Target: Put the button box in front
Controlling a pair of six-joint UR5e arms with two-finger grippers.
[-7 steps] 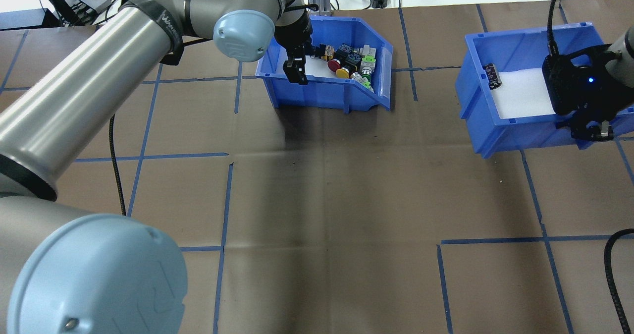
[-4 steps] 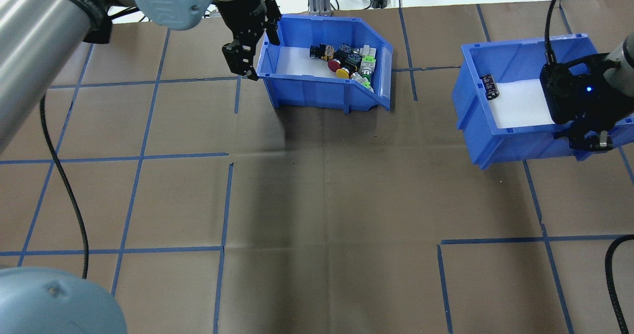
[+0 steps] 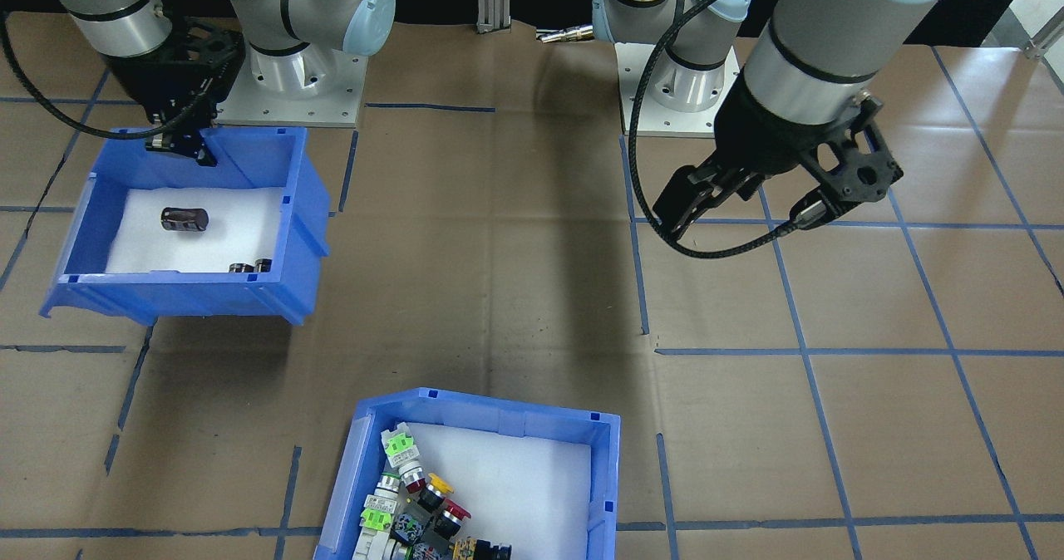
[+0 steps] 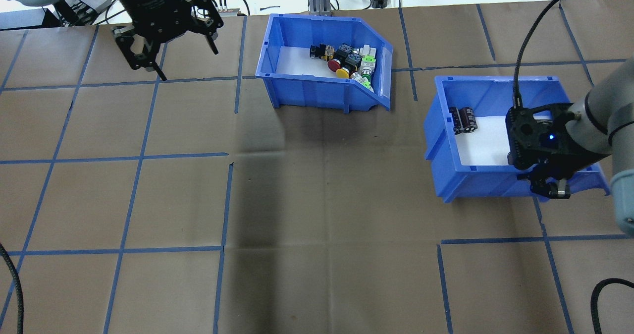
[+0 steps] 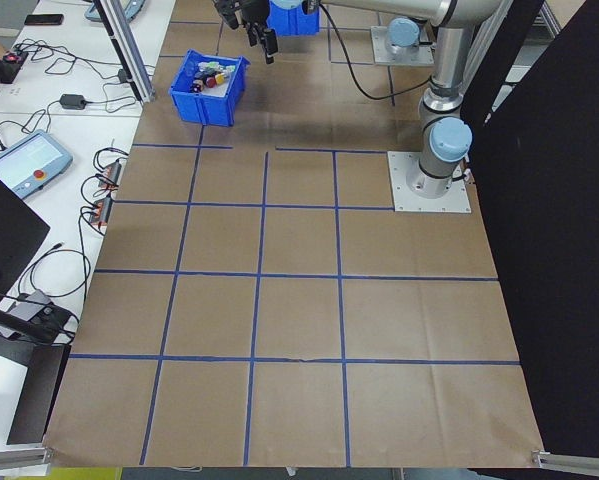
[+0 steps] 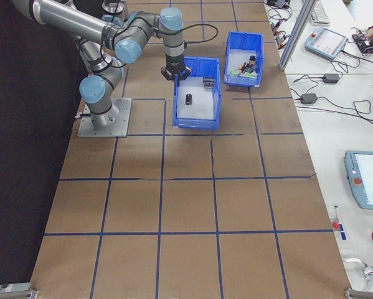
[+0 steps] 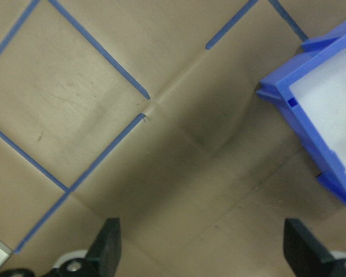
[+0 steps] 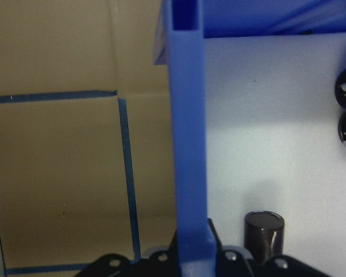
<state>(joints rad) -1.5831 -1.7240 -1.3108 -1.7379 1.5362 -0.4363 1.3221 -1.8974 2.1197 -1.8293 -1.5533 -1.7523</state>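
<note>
Right gripper [image 4: 550, 188] clamped on rear wall of blue plastic bin with black cylinders [image 4: 495, 126], moving it | left gripper [image 4: 166, 51] fingers spread, empty, hanging beside target | blue plastic button box with coloured push-buttons [image 4: 322, 83] sits far-centre, ungripped.
</note>
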